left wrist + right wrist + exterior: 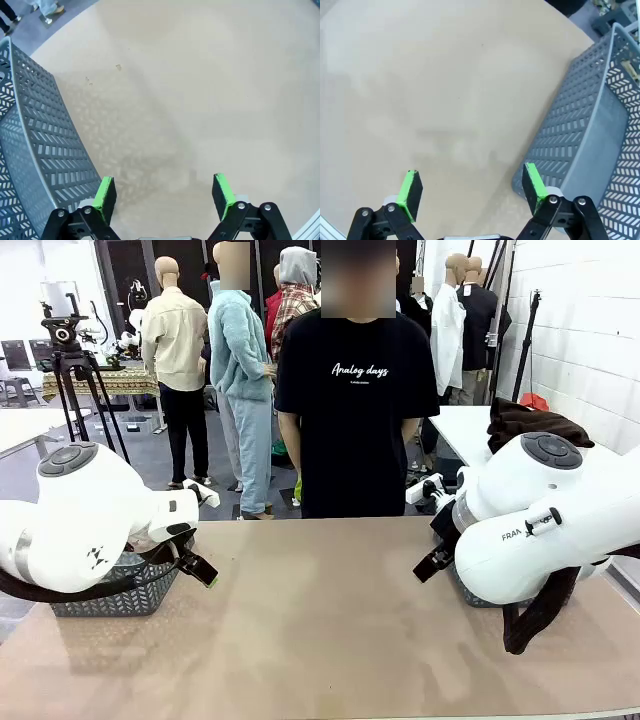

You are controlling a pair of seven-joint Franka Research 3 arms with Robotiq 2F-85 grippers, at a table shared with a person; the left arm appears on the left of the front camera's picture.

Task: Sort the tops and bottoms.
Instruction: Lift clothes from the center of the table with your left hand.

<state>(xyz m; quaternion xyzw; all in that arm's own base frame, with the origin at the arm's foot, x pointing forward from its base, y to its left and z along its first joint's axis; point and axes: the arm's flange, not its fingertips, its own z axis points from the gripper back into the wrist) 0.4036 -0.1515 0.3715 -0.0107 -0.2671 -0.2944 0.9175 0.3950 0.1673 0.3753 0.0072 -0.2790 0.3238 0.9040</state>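
So the left gripper is hanging over the bare table with its fingers spread wide and nothing between them, its basket sitting just beside it. The right gripper is doing the same thing, fingers wide apart and empty, right next to the other basket. Besides the clothes on the mannequins and the person, I'm spotting a brown cloth bunched up behind the right arm near the far white table, can't tell what it's lying on.

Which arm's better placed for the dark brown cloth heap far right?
Right, likely: the dark brown cloth heap lies just behind that arm, right gripper open. Left gripper is across the beige table.
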